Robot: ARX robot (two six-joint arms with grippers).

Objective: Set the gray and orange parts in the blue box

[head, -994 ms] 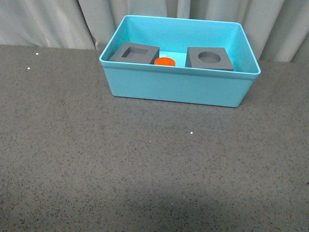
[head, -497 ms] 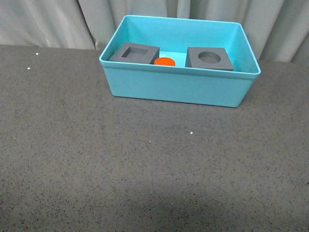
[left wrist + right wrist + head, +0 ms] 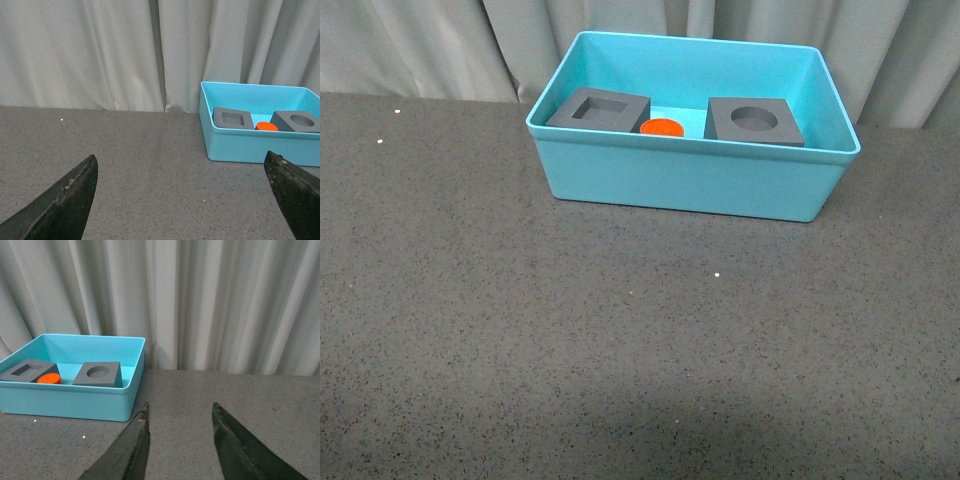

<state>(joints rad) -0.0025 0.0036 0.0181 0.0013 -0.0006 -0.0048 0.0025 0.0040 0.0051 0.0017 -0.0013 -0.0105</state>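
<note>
Since both gray cubes and the orange cylinder lay inside the blue box, we judged only a stray sweep from our wide-open, empty left gripper or narrower-open, empty right gripper could knock it.

Blue box at table rear; bare tabletop before it.

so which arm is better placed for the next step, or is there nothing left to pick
Neither. Both gray cubes and the orange cylinder already sit inside the blue box. The left gripper and right gripper are both open, empty and away from the box.
</note>
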